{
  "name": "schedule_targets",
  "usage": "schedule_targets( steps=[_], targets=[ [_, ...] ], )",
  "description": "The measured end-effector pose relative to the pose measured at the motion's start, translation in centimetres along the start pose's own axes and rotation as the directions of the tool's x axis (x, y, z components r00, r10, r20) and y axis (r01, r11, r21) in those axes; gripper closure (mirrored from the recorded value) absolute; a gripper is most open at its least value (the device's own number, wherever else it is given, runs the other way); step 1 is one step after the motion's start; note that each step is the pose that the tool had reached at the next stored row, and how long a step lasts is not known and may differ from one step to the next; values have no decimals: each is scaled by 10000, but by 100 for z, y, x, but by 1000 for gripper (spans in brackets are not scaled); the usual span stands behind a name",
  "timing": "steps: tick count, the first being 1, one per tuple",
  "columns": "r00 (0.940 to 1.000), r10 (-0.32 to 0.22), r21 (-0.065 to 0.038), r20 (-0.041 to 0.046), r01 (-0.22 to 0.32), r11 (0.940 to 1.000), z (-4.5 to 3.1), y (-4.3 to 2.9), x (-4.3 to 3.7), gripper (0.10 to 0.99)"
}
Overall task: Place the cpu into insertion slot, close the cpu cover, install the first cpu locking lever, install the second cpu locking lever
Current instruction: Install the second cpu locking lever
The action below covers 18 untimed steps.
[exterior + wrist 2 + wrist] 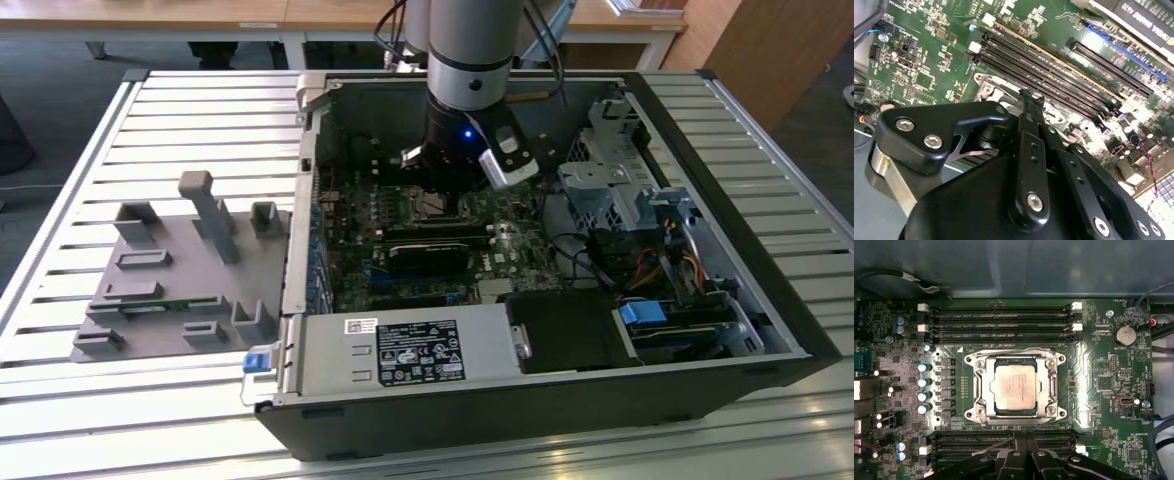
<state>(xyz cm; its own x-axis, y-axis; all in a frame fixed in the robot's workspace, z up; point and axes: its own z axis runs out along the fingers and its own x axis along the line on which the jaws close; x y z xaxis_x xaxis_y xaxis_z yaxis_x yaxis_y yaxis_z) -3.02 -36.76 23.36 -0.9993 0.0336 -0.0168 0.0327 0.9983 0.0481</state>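
The small flat square cpu with a pale silvery-grey metal face (1015,387) is seen seated in the square black insertion slot with a metal rim (1015,414) on the green motherboard (1104,370), so the first step is judged complete. The thin square silver-grey metal cpu cover with a cut-out centre (980,390) is seen lying flat around the chip, which shows through its opening; the closing step is therefore also judged done. A thin wire locking lever (1026,349) is seen running along the side of the socket that faces the long narrow black memory slots (1004,315). Whether it is hooked under its catch cannot be told, and the state of the second lever cannot be made out either. The two lever steps are thus taken as what may be left.

The black gripper (1026,460) is held above the board just beside the socket, touching nothing. Its two fingers appear pressed together, and nothing is seen between them. In the second wrist view its tip (1026,97) is seen pointing down toward a corner of the socket frame.

In the exterior view the socket lies near the picture's centre, slightly toward twelve o'clock, inside the open black computer case (534,400), with the gripper (430,190) directly over it. A grey moulded parts fixture (174,290) is found at nine o'clock, outside the case, on the slatted metal table (80,150).
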Motion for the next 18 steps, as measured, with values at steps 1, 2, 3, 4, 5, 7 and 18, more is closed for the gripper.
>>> schedule_targets(
  steps=[1, 2, 3, 4, 5, 7, 18],
  targets=[
    [10000, 0, 0, 0, 0, 10000, 0, -2, 1, 980],
    [10000, 0, 2, 0, 0, 10000, 0, -7, 6, 980],
    [10000, -1, 1, 0, 1, 10000, 1, -11, 15, 980],
    [10000, -1, -10, -1, 1, 10000, 4, -15, 32, 980],
    [10000, 0, -32, -2, 0, 10000, 6, -19, 54, 980],
    [10000, 0, -96, -3, 0, 10000, 12, -24, 95, 980],
    [10000, 3, -242, -7, -3, 9997, 96, -54, 255, 980]
  ],
)
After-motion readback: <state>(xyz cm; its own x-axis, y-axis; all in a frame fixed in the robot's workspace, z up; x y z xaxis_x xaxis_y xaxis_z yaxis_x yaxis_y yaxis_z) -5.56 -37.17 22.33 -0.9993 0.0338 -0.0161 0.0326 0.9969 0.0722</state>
